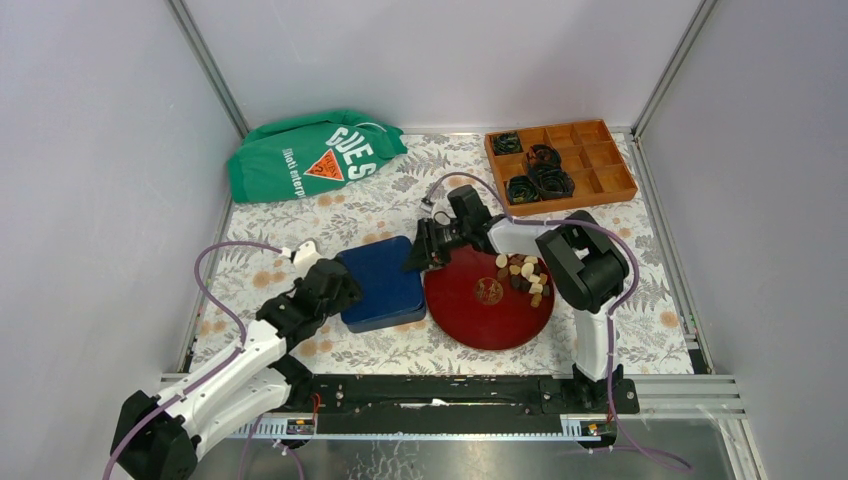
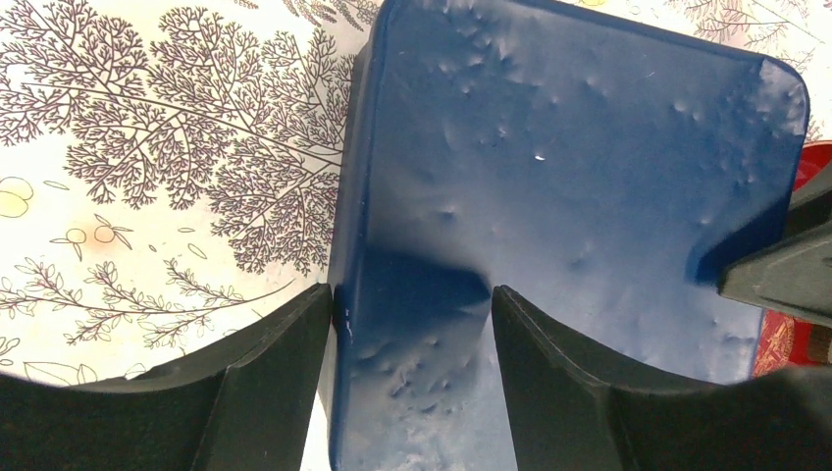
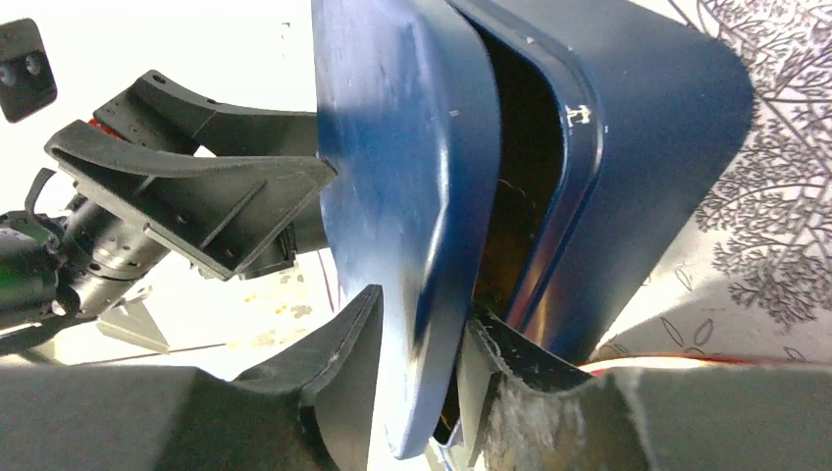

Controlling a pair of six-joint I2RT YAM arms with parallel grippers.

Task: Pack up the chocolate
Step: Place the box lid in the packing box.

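I'm opening the box. My right fingers bracket the ajar lid of the dark blue rounded tin, though I cannot tell whether they pinch it. My left fingers stand wide, straddling the tin's side. The small brown and cream chocolate pieces sit on the round red plate, toward the counter's near edge. Next I must lift the lid clear.

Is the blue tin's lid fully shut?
No, the lid stands tilted away from the tin's base, a dark gap showing between them.

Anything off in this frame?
The blue lid is tilted up off its box on the red plate side, the right hand straddling its edge; the lid top looks dimpled. All chocolate sits on the plate, none spilled.
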